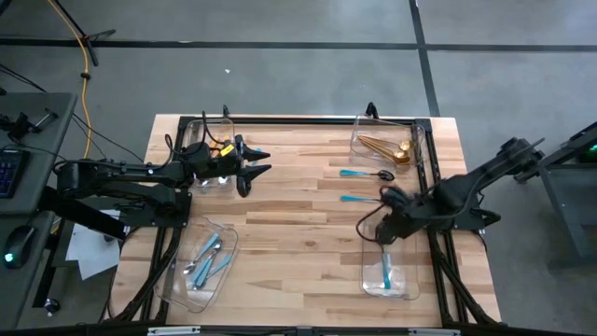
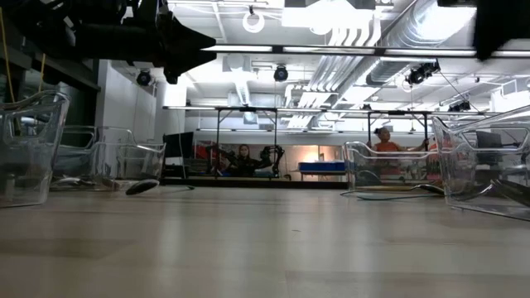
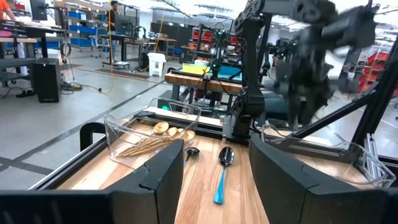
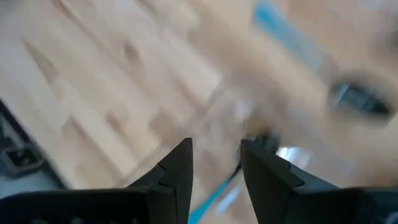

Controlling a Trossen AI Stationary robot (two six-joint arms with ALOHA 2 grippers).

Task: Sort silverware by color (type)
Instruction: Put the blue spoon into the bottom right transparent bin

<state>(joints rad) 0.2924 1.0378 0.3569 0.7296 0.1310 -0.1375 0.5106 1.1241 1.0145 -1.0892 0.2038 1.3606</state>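
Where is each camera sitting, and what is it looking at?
High view: above the table, looking straight down; both arms show, left gripper and right gripper.
Low view: at tabletop height, looking level across into the room; a dark arm hangs at the top.
Left wrist view: on the left arm, looking past its open fingers across the table.
Right wrist view: on the right arm, looking down at the wood.
Shared: the teal-handled black spoon and the gold silverware also show from above.
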